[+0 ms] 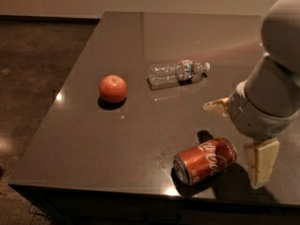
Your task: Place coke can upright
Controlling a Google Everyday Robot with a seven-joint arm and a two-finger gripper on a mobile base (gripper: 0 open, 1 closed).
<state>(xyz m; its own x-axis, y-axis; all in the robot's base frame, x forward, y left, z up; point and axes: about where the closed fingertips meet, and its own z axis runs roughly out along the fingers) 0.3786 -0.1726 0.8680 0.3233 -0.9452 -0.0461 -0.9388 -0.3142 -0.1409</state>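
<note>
The coke can [205, 160] is red with white script and a silver end. It lies on its side near the front edge of the dark table [140, 135], silver end pointing front-left. My gripper [238, 134] hangs just to the right of the can, close above the table. It is open and empty. One cream finger [215, 107] points left behind the can, the other finger [260, 161] points down at the can's right. Neither finger touches the can.
A clear plastic water bottle [177, 71] lies on its side at mid-table behind the can. A red apple [113, 88] sits to the left. The table's front edge runs just below the can, and dark floor [37, 78] lies to the left.
</note>
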